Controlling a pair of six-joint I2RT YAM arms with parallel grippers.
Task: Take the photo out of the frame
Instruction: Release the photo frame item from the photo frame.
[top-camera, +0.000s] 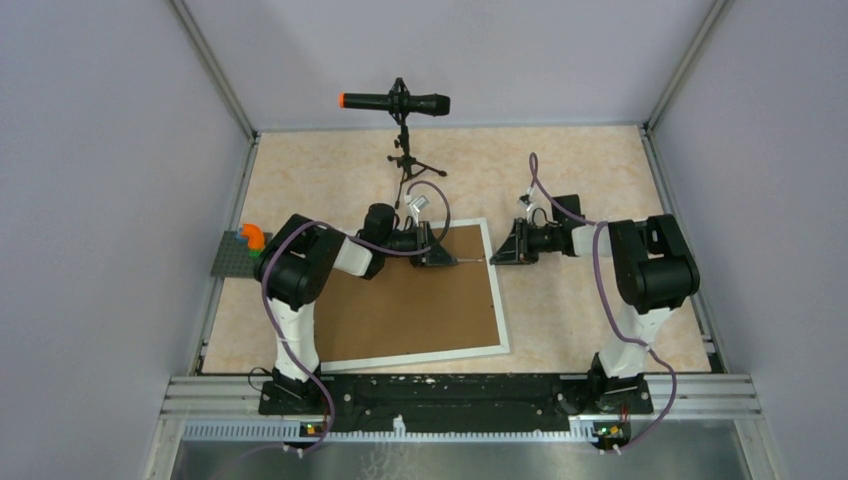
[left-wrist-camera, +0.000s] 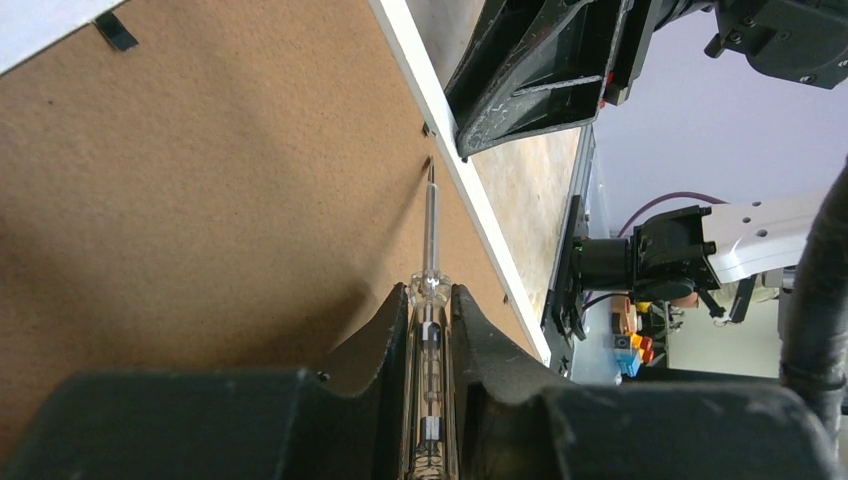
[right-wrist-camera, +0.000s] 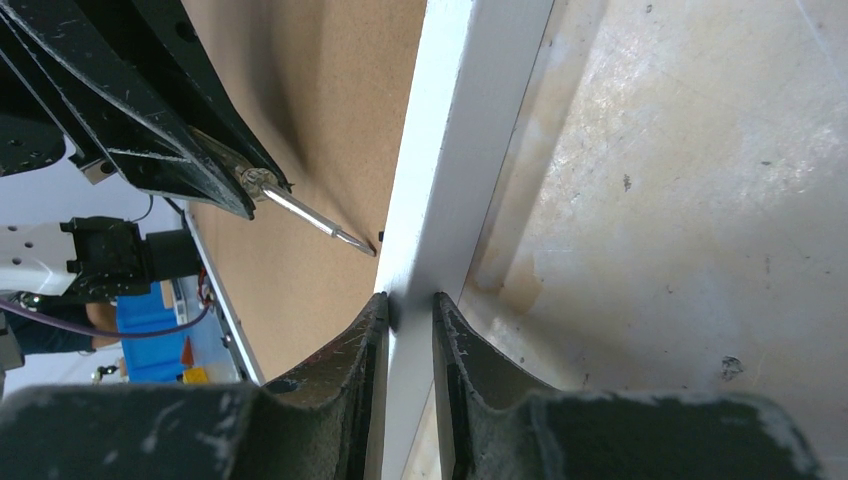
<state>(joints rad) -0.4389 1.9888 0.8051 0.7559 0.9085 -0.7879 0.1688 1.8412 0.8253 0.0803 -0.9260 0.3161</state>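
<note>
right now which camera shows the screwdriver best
Left wrist: the screwdriver runs handle to tip from the left fingers to the brown board. Right wrist catches only the shaft end; the top view, a thin sliver.

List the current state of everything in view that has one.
frame: face down, right border clamped
backing board: still seated in the frame, facing up
photo: hidden, cannot tell
screwdriver: gripped, tip at the board's edge by the right border
left gripper: jaws shut on the screwdriver
right gripper: jaws shut on the frame's border
microphone: on its stand, level
</note>
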